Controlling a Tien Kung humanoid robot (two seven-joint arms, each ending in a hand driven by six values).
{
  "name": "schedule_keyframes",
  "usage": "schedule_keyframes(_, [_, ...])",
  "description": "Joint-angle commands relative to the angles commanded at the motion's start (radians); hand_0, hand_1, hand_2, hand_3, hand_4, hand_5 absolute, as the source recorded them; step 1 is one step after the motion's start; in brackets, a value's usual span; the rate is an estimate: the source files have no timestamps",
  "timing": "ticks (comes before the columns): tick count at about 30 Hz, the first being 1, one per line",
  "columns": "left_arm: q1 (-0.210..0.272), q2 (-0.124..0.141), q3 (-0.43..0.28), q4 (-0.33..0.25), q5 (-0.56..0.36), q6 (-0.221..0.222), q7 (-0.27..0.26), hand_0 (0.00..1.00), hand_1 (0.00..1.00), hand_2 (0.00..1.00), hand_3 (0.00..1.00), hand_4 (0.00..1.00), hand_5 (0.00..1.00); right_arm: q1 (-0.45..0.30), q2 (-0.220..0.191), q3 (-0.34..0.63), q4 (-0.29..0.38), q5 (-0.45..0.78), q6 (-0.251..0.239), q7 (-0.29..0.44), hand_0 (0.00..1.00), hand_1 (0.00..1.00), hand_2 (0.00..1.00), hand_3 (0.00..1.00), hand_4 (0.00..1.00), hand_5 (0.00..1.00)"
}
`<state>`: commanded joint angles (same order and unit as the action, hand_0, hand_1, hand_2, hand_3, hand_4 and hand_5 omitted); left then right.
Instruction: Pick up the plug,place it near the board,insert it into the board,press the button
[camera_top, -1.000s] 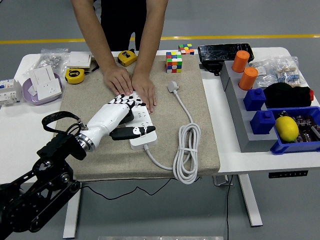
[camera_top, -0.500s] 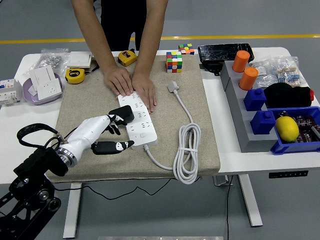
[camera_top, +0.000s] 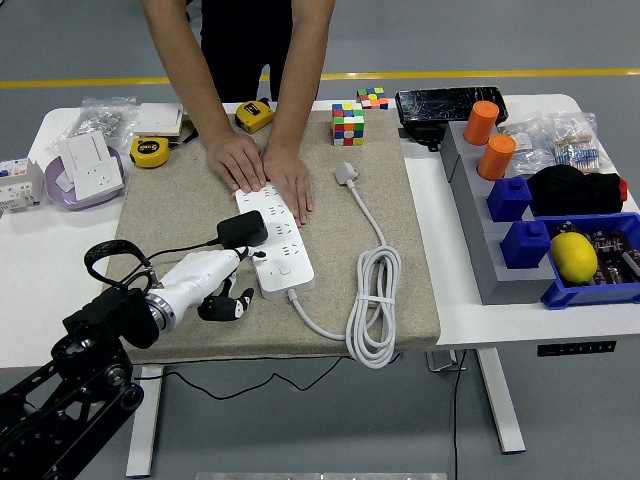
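**Clerk:** Item one, the board?

**Keeper:** White power strip (camera_top: 279, 243) lay lengthwise on the beige mat (camera_top: 400, 240), centre of the table (camera_top: 30, 270). Its far end, at 12 o'clock, was covered by a person's two hands (camera_top: 265, 172) pressed flat on it. Its own cord (camera_top: 372, 300) ran off toward 4 o'clock into a loose coil, ending in a white plug head (camera_top: 346, 172) lying free at the strip's 2 o'clock.

**Clerk:** Item two, the plug?

**Keeper:** Black plug (camera_top: 242, 230), seated against the strip's left edge at about 9 o'clock; its prongs could not be seen. A thin black lead trailed from it toward 8 o'clock.

**Clerk:** The robot's hands?

**Keeper:** Left hand (camera_top: 212, 283), white-backed, lay just at the plug's 7 o'clock, apart from it, dark fingers (camera_top: 230, 305) curled under and gripping nothing. Whether a fingertip touched the strip's near corner was hard to make out. The right one was outside the frame.

**Clerk:** The button?

**Keeper:** Small, on the strip's near end.
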<state>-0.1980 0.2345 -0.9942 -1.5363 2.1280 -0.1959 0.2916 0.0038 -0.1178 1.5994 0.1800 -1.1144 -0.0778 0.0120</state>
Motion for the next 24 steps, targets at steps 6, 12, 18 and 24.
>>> schedule_keyframes(6, [-0.012, -0.006, 0.023, -0.007, -0.029, -0.002, -0.009, 0.15, 0.046, 0.14, 0.916, 0.479, 0.056, -0.002, -0.001, -0.001, 0.0, -0.003, 0.0, -0.001, 0.911, 0.862, 0.799, 0.79, 0.998, 0.998])
schedule_keyframes(12, [-0.026, -0.001, 0.05, -0.005, -0.068, -0.017, -0.021, 0.151, 0.046, 0.14, 0.906, 0.476, 0.038, -0.004, -0.002, -0.002, 0.0, -0.004, 0.0, -0.001, 0.911, 0.862, 0.798, 0.79, 0.998, 0.998])
schedule_keyframes(18, [-0.034, 0.0, 0.06, 0.014, -0.051, -0.02, -0.017, 0.151, 0.045, 0.141, 0.908, 0.477, 0.034, -0.002, -0.003, -0.001, 0.0, -0.006, 0.0, 0.0, 0.911, 0.862, 0.798, 0.79, 0.998, 0.998])
schedule_keyframes(24, [-0.037, -0.002, 0.063, 0.027, -0.039, -0.028, -0.014, 0.151, 0.044, 0.14, 0.909, 0.478, 0.032, -0.004, -0.003, -0.001, 0.0, -0.004, 0.0, -0.002, 0.911, 0.861, 0.799, 0.79, 0.998, 0.998])
